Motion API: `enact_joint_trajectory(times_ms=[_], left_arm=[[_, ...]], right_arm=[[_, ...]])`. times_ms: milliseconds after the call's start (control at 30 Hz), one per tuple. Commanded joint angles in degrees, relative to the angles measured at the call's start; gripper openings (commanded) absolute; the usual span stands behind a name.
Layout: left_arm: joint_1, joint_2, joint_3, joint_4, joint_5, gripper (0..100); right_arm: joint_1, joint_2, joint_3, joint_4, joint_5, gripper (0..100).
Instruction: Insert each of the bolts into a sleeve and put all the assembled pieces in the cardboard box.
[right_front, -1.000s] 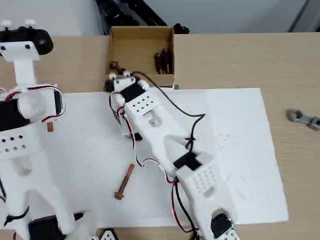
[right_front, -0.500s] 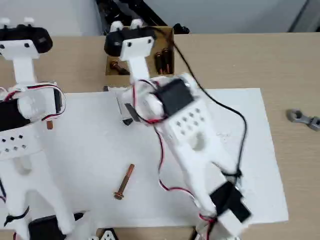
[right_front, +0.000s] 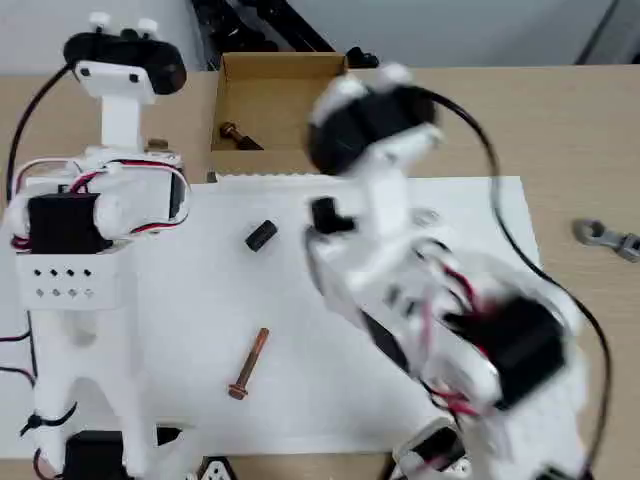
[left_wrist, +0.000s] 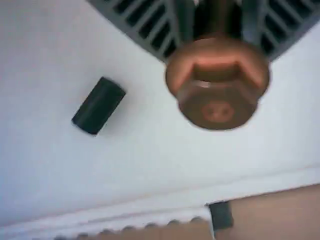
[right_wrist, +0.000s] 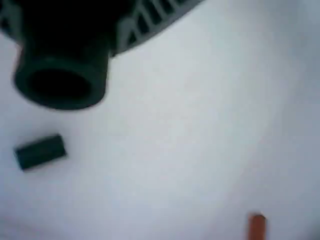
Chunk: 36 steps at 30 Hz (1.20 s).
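Note:
My left gripper (left_wrist: 215, 20) is shut on a copper bolt (left_wrist: 217, 82), whose hex head faces the camera. In the high view that bolt (right_front: 156, 146) hangs at the far left edge of the white sheet (right_front: 190, 300). My right gripper (right_wrist: 70, 30) is shut on a black sleeve (right_wrist: 60, 75), its open bore turned to the camera. A loose black sleeve (right_front: 261, 235) (left_wrist: 98, 105) (right_wrist: 40, 151) lies on the sheet between the arms. A loose copper bolt (right_front: 248, 364) (right_wrist: 257, 226) lies nearer the front. The cardboard box (right_front: 283, 60) holds an assembled piece (right_front: 236, 133).
The blurred right arm (right_front: 430, 290) crosses the sheet's right half and covers part of the box. A metal tool (right_front: 605, 236) lies on the bare wood at the far right. A small black mark (left_wrist: 220, 215) sits at the sheet's far edge.
The right arm has swung away from the box, to the right and toward the front, leaving an assembled piece inside. The left arm has carried its bolt farther back and to the right.

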Motion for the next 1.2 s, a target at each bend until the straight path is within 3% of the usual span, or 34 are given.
enact_joint_trajectory(times_ms=[0,267,567,800,1167], left_arm=[[0.8,-2.6,-0.6,-3.7,2.2,1],[6.4,-3.3,-0.6,-10.0,4.8,0],[11.3,-8.5,-0.3,-13.4,5.4,0],[12.7,-9.1,-0.5,-13.3,5.4,0],[17.6,-9.1,-3.9,-12.1,1.8,0]], right_arm=[[5.2,-11.8,11.2,-0.8,0.7,1.1],[11.3,-40.3,47.4,-16.7,9.8,0.9],[11.4,-61.6,76.6,-36.2,9.9,0.4],[10.2,-61.4,85.9,-58.7,9.9,0.4],[7.4,-49.9,81.1,-71.7,10.0,0.4]])
